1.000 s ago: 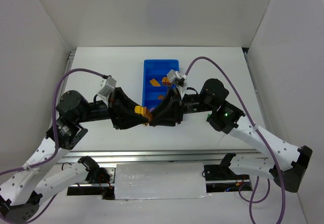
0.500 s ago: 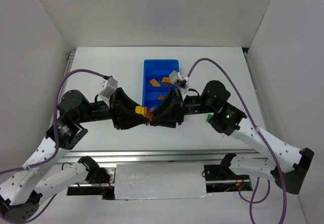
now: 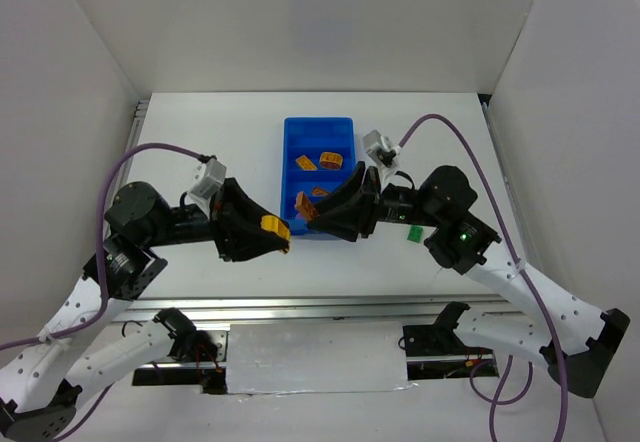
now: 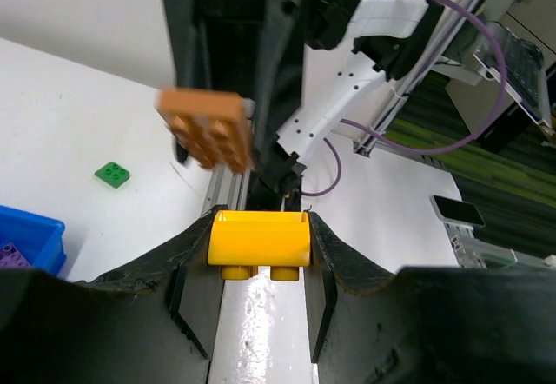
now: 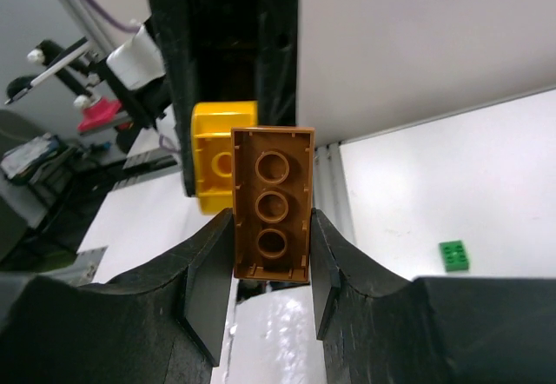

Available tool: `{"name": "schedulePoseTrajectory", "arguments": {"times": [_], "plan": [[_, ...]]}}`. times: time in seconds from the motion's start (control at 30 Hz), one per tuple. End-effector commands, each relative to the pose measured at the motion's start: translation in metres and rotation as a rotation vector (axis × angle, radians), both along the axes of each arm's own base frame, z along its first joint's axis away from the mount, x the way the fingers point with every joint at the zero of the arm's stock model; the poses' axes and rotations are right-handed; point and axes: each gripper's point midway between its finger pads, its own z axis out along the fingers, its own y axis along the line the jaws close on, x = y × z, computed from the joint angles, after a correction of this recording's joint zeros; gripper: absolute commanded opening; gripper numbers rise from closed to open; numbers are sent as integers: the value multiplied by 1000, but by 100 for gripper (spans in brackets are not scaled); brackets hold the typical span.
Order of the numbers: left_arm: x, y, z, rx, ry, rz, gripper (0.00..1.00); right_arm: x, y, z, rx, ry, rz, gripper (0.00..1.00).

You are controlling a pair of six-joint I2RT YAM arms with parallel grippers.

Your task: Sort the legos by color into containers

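two arms, two tools, one blue tray (image 3: 318, 123) on the white counter (image 3: 200, 132). the top view counts three orange-brown legos (image 3: 327, 159) lying inside the tray, toward its far and middle parts. a single green lego (image 3: 413, 232) sits loose on the counter to the right of the tray, near the right arm. two more bricks are held off the counter: one yellow brick (image 3: 272, 225) clenched in the left tool (image 3: 284, 233), and one brown brick (image 3: 300, 201) pinched in the right tool (image 3: 304, 212).

the wrist views add what the top view cannot. the left wrist view shows the yellow brick crosswise between both pads, with two round tubes on its underside. it also shows a purple lego (image 4: 9, 255) in a corner of the tray, which the top view shows only partly. the right wrist view shows the brown brick gripped by its long sides. its hollow underside, with three round tubes, faces the camera, and the yellow brick sits behind it to the left.

both arms are folded with elbows out and forearms reaching inward roughly level above the counter. the tools point at each other by the tray's near left corner. the right tool's tip is over the tray's near end, and the left tool is just beside that corner. the two held bricks are near each other but apart.
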Motion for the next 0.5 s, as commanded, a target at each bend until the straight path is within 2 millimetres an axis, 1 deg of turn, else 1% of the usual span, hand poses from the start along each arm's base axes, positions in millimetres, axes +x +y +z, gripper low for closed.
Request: {"name": "schedulePoseTrajectory", "arguments": {"times": [0.0, 0.07, 0.1, 0.13, 0.2, 0.23, 0.27, 0.3, 0.33, 0.37, 0.4, 0.43, 0.47], "plan": [[-20, 8, 23, -41, -88, -50, 0, 3, -10, 25, 78, -63, -44, 0], [-19, 8, 23, -41, -92, -48, 0, -3, -8, 24, 68, -73, 7, 0], [-19, 8, 23, -41, -91, -47, 0, -3, -5, 22, 61, -62, 18, 0], [-18, 7, 23, -40, -87, -44, 0, -1, -5, 21, 60, -60, 15, 0], [-15, 7, 23, -37, -82, -29, 0, 8, -7, 19, 49, -64, -52, 0], [-10, 9, 26, -40, -81, 9, 0, 26, -10, 16, 31, -38, -148, 0], [-6, 10, 26, -34, -74, 34, 0, 35, -11, 14, 10, -57, -194, 0], [-2, 11, 21, -11, -43, 65, 0, 47, -11, 6, -26, -47, -242, 0], [3, 14, 23, -6, -44, 104, 0, 66, -14, -1, -74, -21, -340, 0], [18, 17, 22, 0, -23, 196, 0, 79, -16, -9, -116, -30, -395, 0], [26, 20, 18, 12, -1, 242, 0, 89, -18, -18, -147, -19, -436, 0], [32, 24, 13, 36, 24, 288, 0, 105, -22, -32, -193, 0, -497, 0], [47, 30, 9, 49, 53, 385, 0, 115, -26, -39, -216, 4, -537, 0]]}}
